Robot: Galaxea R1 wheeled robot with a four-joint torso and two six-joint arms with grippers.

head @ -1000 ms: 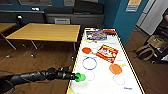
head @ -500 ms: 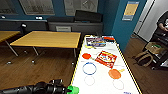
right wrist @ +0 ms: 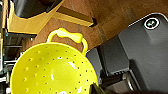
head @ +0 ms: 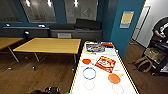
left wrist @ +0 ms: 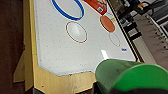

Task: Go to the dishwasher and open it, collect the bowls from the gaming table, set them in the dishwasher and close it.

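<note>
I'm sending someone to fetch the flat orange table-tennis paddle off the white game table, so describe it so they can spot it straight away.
Start at the long white-topped table with the yellowish edge, standing beside the teal wall. Go past the red game box lying on it, toward the near end on the side away from the yellow-wood tables. The orange table-tennis paddle lies there: a solid orange disc, whereas its neighbours are pale or show as mere rings, one blue.

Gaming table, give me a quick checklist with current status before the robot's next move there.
1. Gaming table in view ahead: ok.
2. Bowls left on it, none seen: ok.
3. Green bowl close at the left wrist, held: ok.
4. Yellow colander bowl close at the right wrist, held: ok.
5. Person beyond the table's right side, apart from it: ok.
</note>
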